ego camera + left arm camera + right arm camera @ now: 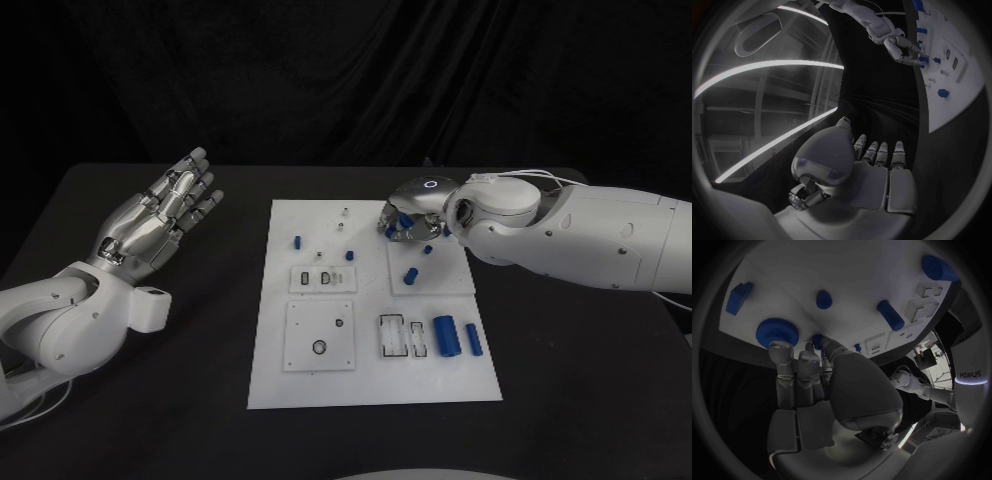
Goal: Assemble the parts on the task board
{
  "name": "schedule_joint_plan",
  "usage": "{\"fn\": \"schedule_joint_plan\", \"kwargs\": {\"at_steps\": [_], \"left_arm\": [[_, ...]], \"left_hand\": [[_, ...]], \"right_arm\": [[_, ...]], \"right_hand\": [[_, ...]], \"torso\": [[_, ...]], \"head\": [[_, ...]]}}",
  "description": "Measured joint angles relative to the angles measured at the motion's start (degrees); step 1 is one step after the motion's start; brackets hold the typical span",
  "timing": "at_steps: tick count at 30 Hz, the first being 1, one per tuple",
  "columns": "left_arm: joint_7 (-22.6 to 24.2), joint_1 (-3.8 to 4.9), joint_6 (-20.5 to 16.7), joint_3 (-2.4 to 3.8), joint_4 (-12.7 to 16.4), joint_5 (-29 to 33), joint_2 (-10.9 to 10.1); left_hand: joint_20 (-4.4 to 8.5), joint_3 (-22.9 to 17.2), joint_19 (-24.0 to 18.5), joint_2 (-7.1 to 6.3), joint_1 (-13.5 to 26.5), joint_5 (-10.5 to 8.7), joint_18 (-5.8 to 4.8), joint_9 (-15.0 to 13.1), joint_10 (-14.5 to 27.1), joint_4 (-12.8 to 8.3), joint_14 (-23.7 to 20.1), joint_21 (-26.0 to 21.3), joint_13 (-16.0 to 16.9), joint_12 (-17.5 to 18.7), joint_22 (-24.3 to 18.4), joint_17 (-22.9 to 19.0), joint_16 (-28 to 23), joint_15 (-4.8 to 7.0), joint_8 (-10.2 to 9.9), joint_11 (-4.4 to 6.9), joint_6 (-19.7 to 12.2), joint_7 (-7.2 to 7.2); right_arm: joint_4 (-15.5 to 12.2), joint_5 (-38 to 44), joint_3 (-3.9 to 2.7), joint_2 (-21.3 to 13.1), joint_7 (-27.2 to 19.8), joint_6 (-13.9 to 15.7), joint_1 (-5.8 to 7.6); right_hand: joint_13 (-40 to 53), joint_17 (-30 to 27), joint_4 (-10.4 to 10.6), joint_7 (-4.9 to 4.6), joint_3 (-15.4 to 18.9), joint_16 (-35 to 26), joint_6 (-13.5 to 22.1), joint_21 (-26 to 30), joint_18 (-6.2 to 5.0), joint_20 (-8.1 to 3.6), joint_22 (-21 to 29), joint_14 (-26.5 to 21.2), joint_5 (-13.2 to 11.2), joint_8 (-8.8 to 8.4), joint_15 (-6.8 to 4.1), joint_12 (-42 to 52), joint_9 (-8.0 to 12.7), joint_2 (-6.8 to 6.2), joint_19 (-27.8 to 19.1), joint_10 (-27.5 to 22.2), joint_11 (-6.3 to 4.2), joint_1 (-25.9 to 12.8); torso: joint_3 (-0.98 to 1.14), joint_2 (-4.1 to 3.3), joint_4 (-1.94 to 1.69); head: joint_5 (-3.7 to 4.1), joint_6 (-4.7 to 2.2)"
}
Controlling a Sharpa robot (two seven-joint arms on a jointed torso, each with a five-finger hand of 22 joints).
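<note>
Here the task board lies flat in the middle of the black table. The right hand reaches down onto the board's far part, at about one o'clock from its centre, its fingertips touching a blue gear; whether they actually grip it I cannot tell. A small blue peg lies tilted on the raised plate just near of that hand, and two larger blue cylinders lie side by side at roughly four o'clock. The left hand is raised off the board at nine o'clock, over the table, palm flat, fingers straight and spread, grasping nothing.
</note>
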State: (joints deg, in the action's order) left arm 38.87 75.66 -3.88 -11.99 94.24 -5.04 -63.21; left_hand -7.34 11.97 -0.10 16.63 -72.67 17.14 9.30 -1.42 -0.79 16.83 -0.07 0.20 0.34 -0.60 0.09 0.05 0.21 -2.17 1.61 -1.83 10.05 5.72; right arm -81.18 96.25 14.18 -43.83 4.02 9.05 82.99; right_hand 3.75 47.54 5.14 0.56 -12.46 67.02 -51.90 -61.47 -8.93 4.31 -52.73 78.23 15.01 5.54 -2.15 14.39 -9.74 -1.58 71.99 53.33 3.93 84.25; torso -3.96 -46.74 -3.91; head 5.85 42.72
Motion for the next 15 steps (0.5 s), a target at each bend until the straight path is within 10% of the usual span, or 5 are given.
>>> {"fn": "schedule_joint_plan", "kwargs": {"at_steps": [15], "left_arm": [[0.0,0.00,1.1,-0.17,-0.4,0.0,0.0]], "left_hand": [[-0.27,0.0,0.1,-0.15,-2.7,3.63,0.00,-0.1,0.2,0.0,0.2,0.0,0.0,0.0,0.0,0.0,0.0,-0.60,0.0,-0.20,0.6,-0.61]], "right_arm": [[-0.3,0.0,0.01,-1.0,-2.2,5.2,-0.27]], "right_hand": [[0.0,3.0,-1.0,-2.16,-5.9,1.5,-5.2,-4.2,0.94,-0.62,-5.8,1.4,-3.1,1.99,-0.62,-0.6,-2.3,-0.59,1.0,6.3,-0.67,2.4]], "torso": [[0.01,-0.01,0.14]], "head": [[-0.62,-0.02]]}}
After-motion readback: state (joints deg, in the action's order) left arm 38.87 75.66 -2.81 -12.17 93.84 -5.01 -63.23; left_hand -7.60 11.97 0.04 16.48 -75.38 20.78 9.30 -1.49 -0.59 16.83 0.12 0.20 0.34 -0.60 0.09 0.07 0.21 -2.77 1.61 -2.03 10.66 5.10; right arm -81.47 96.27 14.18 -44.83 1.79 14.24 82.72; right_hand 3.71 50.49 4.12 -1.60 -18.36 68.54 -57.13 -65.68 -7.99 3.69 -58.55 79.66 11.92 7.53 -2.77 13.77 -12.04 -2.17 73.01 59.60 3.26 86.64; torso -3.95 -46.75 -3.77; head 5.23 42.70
